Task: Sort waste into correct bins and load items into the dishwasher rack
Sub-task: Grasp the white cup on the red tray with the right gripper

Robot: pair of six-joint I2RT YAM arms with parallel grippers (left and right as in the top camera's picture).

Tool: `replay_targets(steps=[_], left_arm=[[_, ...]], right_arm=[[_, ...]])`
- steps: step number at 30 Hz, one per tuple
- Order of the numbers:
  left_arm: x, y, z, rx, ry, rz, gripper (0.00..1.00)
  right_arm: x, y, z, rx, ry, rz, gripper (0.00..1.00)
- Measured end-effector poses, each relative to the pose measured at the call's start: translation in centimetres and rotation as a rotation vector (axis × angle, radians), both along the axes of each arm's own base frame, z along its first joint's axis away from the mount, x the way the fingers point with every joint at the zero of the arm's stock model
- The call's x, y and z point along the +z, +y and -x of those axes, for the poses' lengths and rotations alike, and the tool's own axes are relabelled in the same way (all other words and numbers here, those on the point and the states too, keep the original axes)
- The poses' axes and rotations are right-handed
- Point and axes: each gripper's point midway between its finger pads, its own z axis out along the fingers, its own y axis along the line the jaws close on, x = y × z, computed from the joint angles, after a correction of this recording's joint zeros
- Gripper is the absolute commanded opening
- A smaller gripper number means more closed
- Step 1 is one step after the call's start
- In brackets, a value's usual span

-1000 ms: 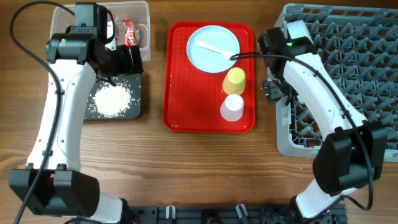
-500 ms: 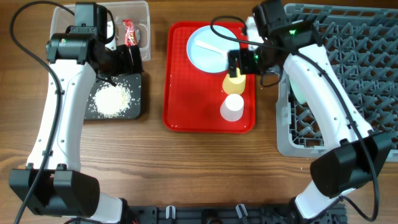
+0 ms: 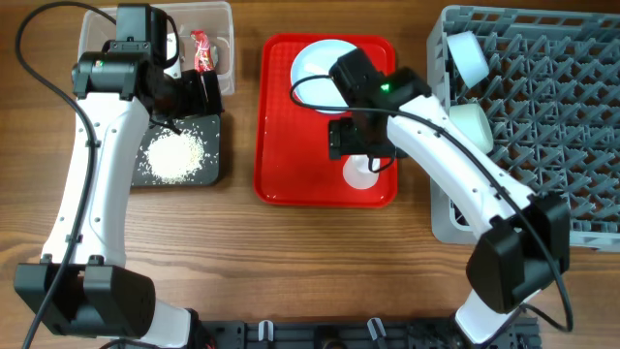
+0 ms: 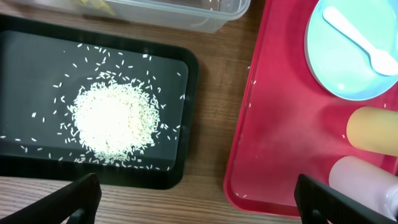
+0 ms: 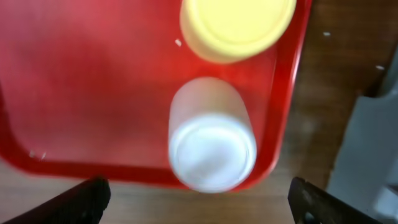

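While the left gripper (image 4: 205,204) hangs with its fingers spread wide and nothing between them, a black tray (image 4: 186,130) lies below it and off to its left. The tray holds a heap of rice (image 4: 115,118) in the middle, with loose grains scattered around. Ahead of this gripper, past the tray's far edge, stands the clear tub (image 3: 225,24), close enough that I cannot tell whether the two touch. A red wrapper (image 3: 201,50) lies inside the tub. To the right of that gripper the red serving tray (image 4: 280,149) sits on the wooden table (image 3: 291,262), with a few stray grains on it. At its far end is the plate (image 4: 345,68) with the spoon (image 4: 357,34) resting on it. Nearer come the yellow cup (image 5: 236,25) and then the white cup (image 5: 211,149), close together by the serving tray's right rim. The right gripper (image 5: 204,200) hovers over these cups, its fingers wide apart and gripping nothing. The white cup is directly beneath and just ahead of it, the yellow cup farther ahead. To this gripper's right stands the rack (image 3: 552,126), where a bowl (image 3: 467,53) and a second bowl (image 3: 472,121) sit tilted among the pegs along its left side.
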Motion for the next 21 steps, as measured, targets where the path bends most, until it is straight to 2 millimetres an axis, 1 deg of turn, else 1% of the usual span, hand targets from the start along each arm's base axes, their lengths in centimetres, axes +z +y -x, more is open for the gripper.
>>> replay_targets(steps=[3,5,7,11,13,14,16,17,19,21], left_arm=[[0.0,0.0,0.0,0.0,0.0,0.0,1.0],[0.0,0.0,0.0,0.0,0.0,0.0,1.0],[0.0,0.0,0.0,0.0,0.0,0.0,1.0],[0.0,0.0,0.0,0.0,0.0,0.0,1.0],[0.0,0.0,0.0,0.0,0.0,0.0,1.0],[0.0,0.0,0.0,0.0,0.0,0.0,1.0],[0.0,0.0,0.0,0.0,0.0,0.0,1.0],[0.0,0.0,0.0,0.0,0.0,0.0,1.0],[0.0,0.0,0.0,0.0,0.0,0.0,1.0],[0.0,0.0,0.0,0.0,0.0,0.0,1.0]], right_arm=[[-1.8,-0.1,-0.7,-0.011,-0.012,-0.028,0.95],[-2.8,0.3,-1.3,0.0,-0.02,-0.049,0.95],[-3.9,0.6,-1.2,0.007,0.008,-0.052,0.95],[-8.4,0.6,0.1,0.008,0.144,-0.022,0.94],[-8.8,0.7,0.0,0.009,0.148,-0.021,0.92],[-8.8,0.7,0.0,0.008,0.15,-0.021,0.89],[-8.8,0.7,-0.1,0.005,0.149,-0.022,0.79],[-8.8,0.7,0.0,0.004,0.15,-0.022,0.76],[-8.8,0.6,0.1,0.004,0.156,-0.018,0.64],[-8.7,0.5,0.3,0.006,0.166,-0.013,0.6]])
